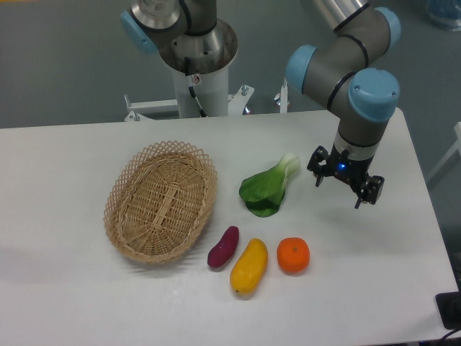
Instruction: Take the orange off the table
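- Approach step: gripper (346, 189) hovering w/ fingers spread, holding nothing.
- Orange (293, 255) on table (403, 288), just right of mango (248, 266), untouched.
- Next, prob.: shift over orange, descend, pinch.

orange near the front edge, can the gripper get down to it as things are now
Probably yes. The orange sits on the table apart from the mango, nothing above it, and the open gripper hangs above and to its right.
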`<action>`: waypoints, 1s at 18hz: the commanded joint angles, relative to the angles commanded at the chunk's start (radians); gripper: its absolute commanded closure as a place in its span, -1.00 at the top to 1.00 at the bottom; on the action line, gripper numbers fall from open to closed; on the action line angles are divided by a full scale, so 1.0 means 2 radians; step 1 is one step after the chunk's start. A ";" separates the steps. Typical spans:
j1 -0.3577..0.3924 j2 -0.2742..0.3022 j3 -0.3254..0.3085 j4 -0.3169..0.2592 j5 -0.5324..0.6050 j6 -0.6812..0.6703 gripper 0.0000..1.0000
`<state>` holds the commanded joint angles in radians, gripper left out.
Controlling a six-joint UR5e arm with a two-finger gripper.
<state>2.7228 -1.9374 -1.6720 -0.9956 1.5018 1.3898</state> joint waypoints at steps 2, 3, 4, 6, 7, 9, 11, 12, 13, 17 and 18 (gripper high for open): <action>0.000 0.000 -0.001 0.000 0.000 0.000 1.00; 0.000 0.001 -0.003 0.000 0.000 0.001 1.00; 0.000 0.001 -0.005 0.004 0.000 0.000 1.00; 0.000 0.001 -0.005 0.012 -0.001 0.000 1.00; -0.001 0.001 -0.005 0.013 -0.001 -0.002 1.00; -0.001 0.001 -0.008 0.012 -0.001 -0.007 1.00; -0.001 0.001 -0.010 0.011 0.000 -0.041 1.00; -0.002 0.002 -0.014 0.014 -0.002 -0.063 1.00; -0.002 0.003 -0.016 0.015 -0.002 -0.073 1.00; -0.023 -0.003 -0.021 0.013 -0.003 -0.081 1.00; -0.026 -0.005 -0.021 0.013 -0.004 -0.086 1.00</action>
<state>2.6707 -1.9481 -1.7135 -0.9695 1.4941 1.2181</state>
